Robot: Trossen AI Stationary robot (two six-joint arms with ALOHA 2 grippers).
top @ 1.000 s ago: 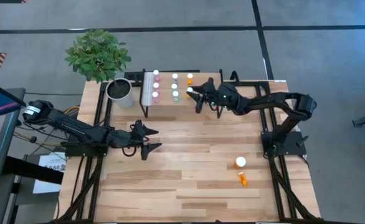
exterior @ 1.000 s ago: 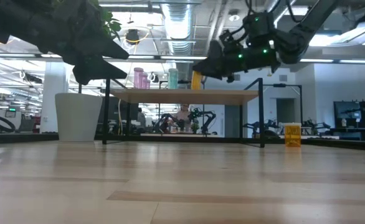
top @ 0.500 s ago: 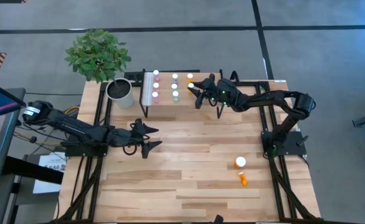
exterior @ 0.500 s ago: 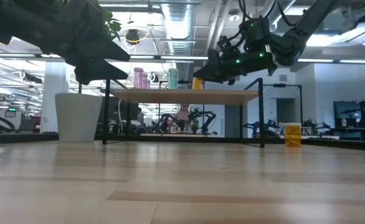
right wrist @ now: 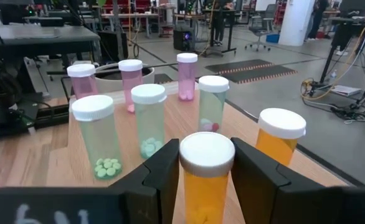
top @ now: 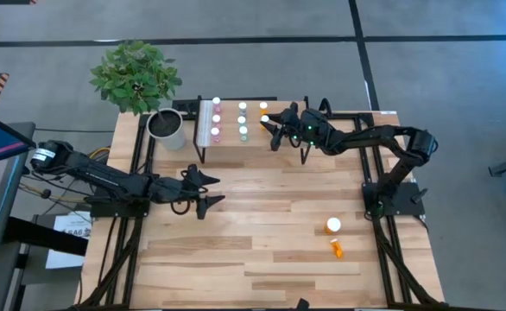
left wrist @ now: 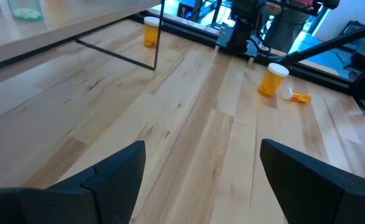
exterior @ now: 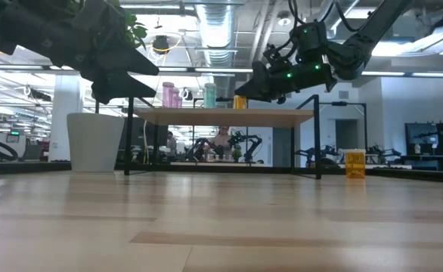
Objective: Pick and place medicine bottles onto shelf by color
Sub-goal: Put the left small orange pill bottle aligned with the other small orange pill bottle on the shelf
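The shelf [top: 229, 141] stands at the table's far side. On it, in the right wrist view, stand three pink bottles [right wrist: 131, 81], three green bottles [right wrist: 103, 137] and one orange bottle [right wrist: 279, 140]. My right gripper [top: 270, 123] is at the shelf's right end, shut on another white-capped orange bottle [right wrist: 206, 158]. My left gripper [top: 203, 192] hovers open over the table's left middle with nothing between its fingers [left wrist: 114, 177]. My right gripper pinches the orange bottle between its two fingers [right wrist: 164, 174], which lie on either side of the orange body [right wrist: 198, 196] just under the white cap. The fingers reach in level from the table's right side. The bottle is upright; I cannot tell whether its base rests on the shelf.
A larger orange bottle [top: 332, 226] stands on the table's near right, with a small orange one [top: 336, 249] lying beside it. Another orange bottle [left wrist: 150, 31] stands by a shelf leg. A grey-white pot [top: 167, 128] with a plant [top: 136, 73] is left of the shelf.
My right gripper has shifted a little toward the table's far edge over the shelf's right end, keeping the orange bottle upright between its fingers.
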